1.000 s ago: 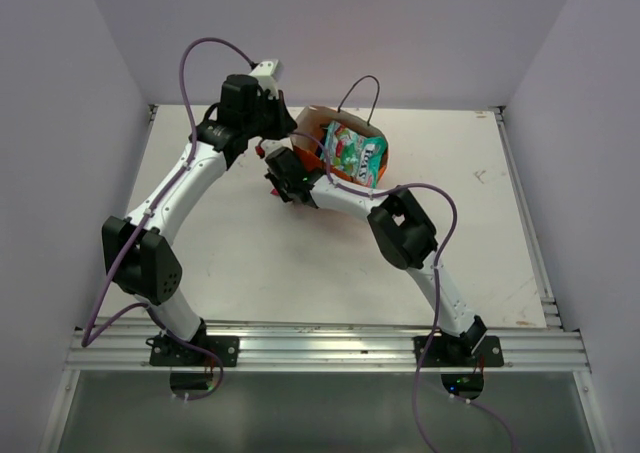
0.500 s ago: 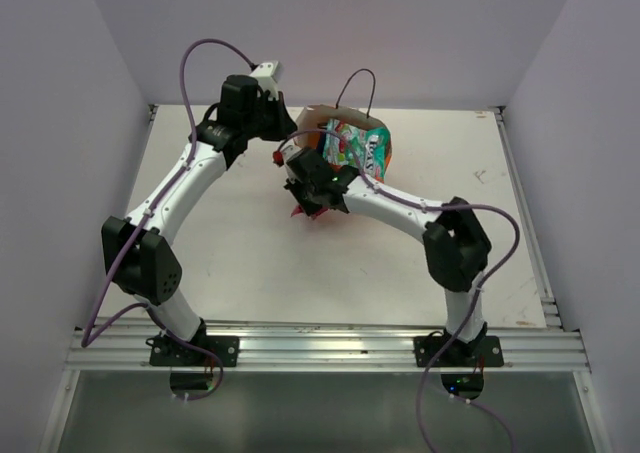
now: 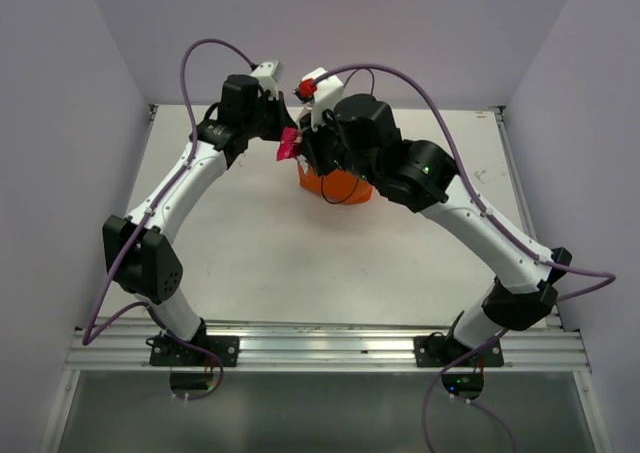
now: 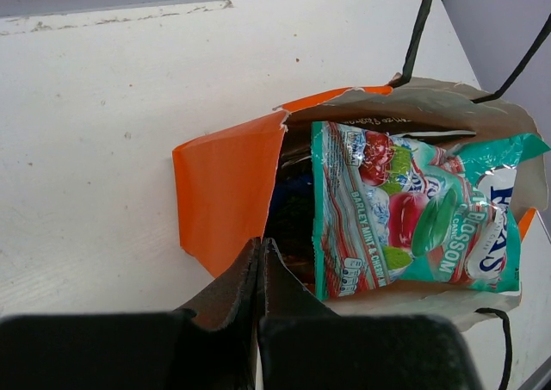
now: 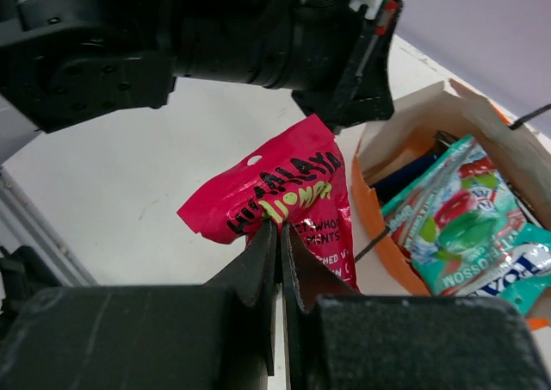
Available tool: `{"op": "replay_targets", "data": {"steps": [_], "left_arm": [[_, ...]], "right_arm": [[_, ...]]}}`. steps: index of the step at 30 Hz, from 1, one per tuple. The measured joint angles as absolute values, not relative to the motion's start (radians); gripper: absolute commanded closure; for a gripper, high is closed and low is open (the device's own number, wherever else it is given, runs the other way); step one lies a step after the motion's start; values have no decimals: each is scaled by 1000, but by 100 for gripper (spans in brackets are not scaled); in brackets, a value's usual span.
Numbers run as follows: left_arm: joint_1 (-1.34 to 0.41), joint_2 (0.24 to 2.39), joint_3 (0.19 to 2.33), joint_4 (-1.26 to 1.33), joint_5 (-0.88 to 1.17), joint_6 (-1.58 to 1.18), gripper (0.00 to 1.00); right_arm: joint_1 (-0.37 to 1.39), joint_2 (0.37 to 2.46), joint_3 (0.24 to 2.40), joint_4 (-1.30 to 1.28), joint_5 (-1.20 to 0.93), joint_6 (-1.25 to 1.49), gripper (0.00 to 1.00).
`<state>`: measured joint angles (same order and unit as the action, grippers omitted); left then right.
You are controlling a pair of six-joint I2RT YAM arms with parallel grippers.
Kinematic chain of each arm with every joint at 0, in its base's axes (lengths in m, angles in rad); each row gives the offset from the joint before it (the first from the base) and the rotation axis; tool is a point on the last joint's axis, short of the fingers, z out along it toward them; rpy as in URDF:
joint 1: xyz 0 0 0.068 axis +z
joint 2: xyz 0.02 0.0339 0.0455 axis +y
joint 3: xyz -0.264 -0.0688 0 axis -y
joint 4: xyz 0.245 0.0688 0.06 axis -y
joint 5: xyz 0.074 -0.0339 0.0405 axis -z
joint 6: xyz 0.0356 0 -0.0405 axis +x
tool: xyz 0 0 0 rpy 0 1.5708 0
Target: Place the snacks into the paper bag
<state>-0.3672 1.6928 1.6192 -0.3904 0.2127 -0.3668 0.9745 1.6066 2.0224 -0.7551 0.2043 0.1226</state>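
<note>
Right arm up off the table (image 3: 250, 253) since 1.0 s ago, and it now arches over the paper bag (image 3: 335, 185). Top view: right gripper (image 3: 300, 145) sits at the bag's left rim with the small pink-red packet (image 3: 289, 145) at its tip. The bag stands upright at the far middle of the table, mostly hidden by the arm.

Left wrist view: left gripper (image 4: 258, 256) has its fingers pressed together on the bag's near orange wall. The teal-green packet (image 4: 413, 209) lies slanted in the open mouth, its top above the rim.

Right wrist view: fingers clamped on the pink-red packet's lower edge. The packet hangs in the air just left of the bag's mouth, outside it. A dark blue packet (image 5: 411, 173) shows inside.
</note>
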Motion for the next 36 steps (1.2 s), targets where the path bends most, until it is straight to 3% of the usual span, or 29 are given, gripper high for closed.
{"op": "replay_targets", "data": {"steps": [6, 18, 20, 21, 23, 31, 36], "left_arm": [[-367, 1693, 1619, -391, 213, -367, 100], [-367, 1692, 1619, -391, 213, -367, 100], [-367, 1692, 1619, -391, 213, -367, 100], [-367, 1692, 1619, -391, 214, -367, 100], [-367, 1692, 1619, -391, 214, -367, 100], [-367, 1692, 1619, -391, 219, -368, 100], [-367, 1692, 1619, -391, 230, -376, 100]], "right_arm": [[921, 1633, 1977, -727, 277, 80, 100], [749, 1903, 2009, -621, 310, -17, 100], [742, 1930, 2030, -617, 319, -25, 69], [740, 1938, 2036, -615, 324, -29, 37], [739, 1942, 2042, -620, 333, -28, 14], [742, 1870, 2082, -722, 519, 2, 14], [716, 1659, 1923, -778, 641, 101, 30]]}}
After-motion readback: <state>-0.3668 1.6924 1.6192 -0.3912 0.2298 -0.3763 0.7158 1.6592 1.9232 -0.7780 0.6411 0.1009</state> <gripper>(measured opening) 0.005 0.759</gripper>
